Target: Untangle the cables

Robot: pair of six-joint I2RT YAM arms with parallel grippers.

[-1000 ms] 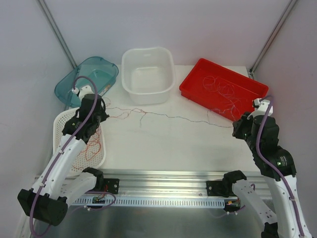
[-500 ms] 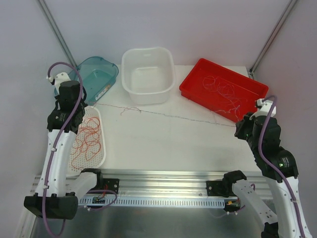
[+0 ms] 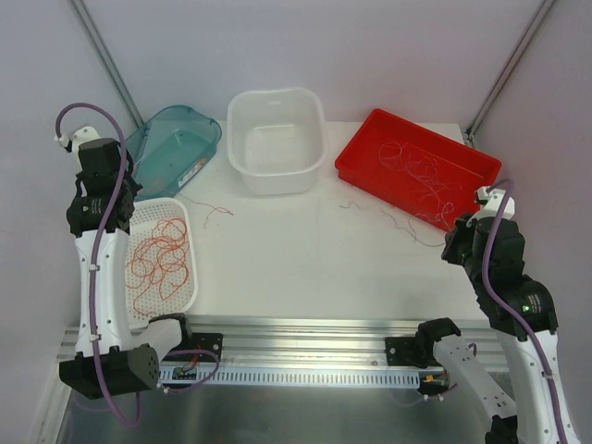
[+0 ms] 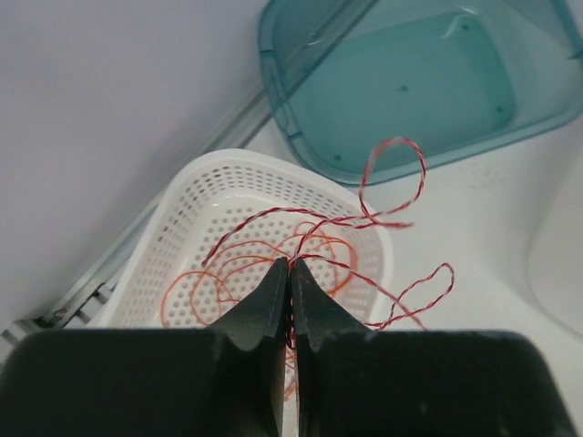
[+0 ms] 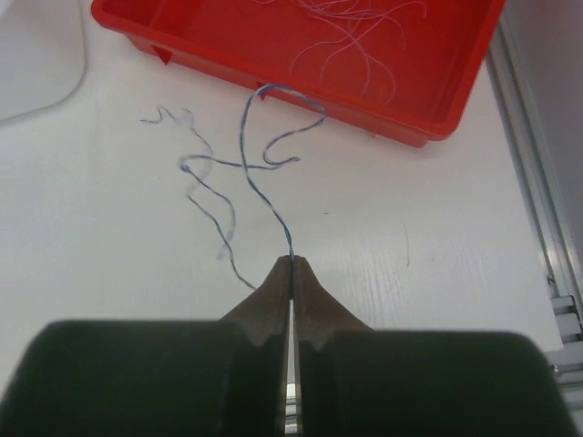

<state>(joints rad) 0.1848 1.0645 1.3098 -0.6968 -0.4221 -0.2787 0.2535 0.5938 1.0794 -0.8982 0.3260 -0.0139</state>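
Two grippers are in the pictures, and both are squeezed tight.

In the left wrist view, the left gripper (image 4: pixel 290 269) sits at the bottom middle. Its tips pinch a thin red-and-white twisted wire (image 4: pixel 328 221). The wire curls up and to the right, making one loop near the see-through teal plastic tub (image 4: pixel 301 137) at the top. Another loop hangs over the white table (image 3: pixel 296 268) at the right. Under the tips is a white plastic basket full of little holes (image 4: pixel 182 228).

In the top view, that basket is at the left side, and a pile of red-orange wire loops (image 3: pixel 159 264) lies inside it. The left arm stands tall at the far left, above the basket.

In the right wrist view, the right gripper (image 5: pixel 291 266) is at the bottom middle. Its tips pinch a thin blue wire (image 5: pixel 248 177). The wire wiggles up across the table to the edge of the flat red plastic tray (image 5: pixel 383 118) at the top.

More pale wires (image 3: pixel 418 171) lie in a messy heap inside the red tray, at the upper right of the top view. A deep white plastic tub (image 3: pixel 242 157) sits at the top middle, between the teal tub and the red tray.
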